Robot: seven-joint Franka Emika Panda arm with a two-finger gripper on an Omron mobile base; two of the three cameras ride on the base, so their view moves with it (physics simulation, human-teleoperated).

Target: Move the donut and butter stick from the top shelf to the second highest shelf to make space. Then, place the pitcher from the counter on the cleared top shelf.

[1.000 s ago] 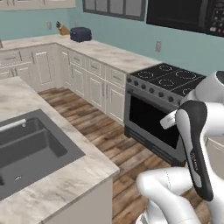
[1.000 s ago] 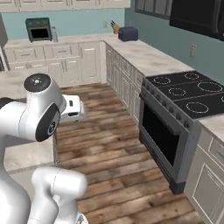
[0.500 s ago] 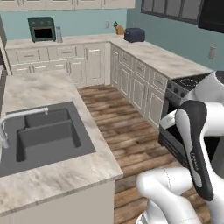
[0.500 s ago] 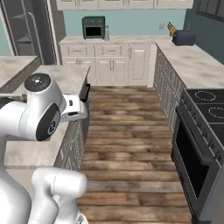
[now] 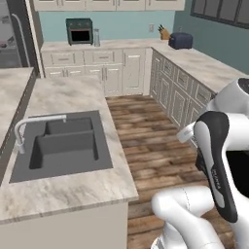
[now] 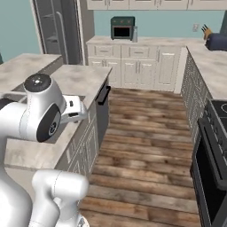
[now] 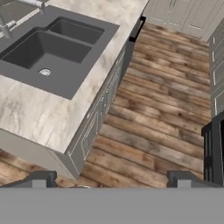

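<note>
The gripper (image 7: 112, 180) is hanging over the wooden floor (image 7: 157, 118) with its two dark fingertips (image 7: 38, 179) standing wide apart at the bottom of the hand view, nothing between them. It is looking down at the island counter (image 7: 48, 113) with its dark double sink (image 7: 48, 52), which is lying toward ten o'clock in that view, while the floor is running up toward one o'clock.

From the base cameras, the arm is folded close to the body, the hand tucked in rather than reaching. The fridge (image 6: 55, 31) is standing at about eleven o'clock in the right base view, tall and dark beside the teal wall; in the left base view its edge (image 5: 12, 34) is showing at ten o'clock. Its shelves, the donut and the butter stick are too far and too dim to make out from here, and the pitcher cannot be picked out on any counter.

The step in hand, as I judge it, is driving the base toward the fridge. Doing it well is calling for keeping the arm tucked while passing the island corner (the black handle (image 6: 103, 94) on its front panel is jutting into the aisle), and for stopping squarely before the fridge with room left for the arm to reach the upper shelves.
</note>
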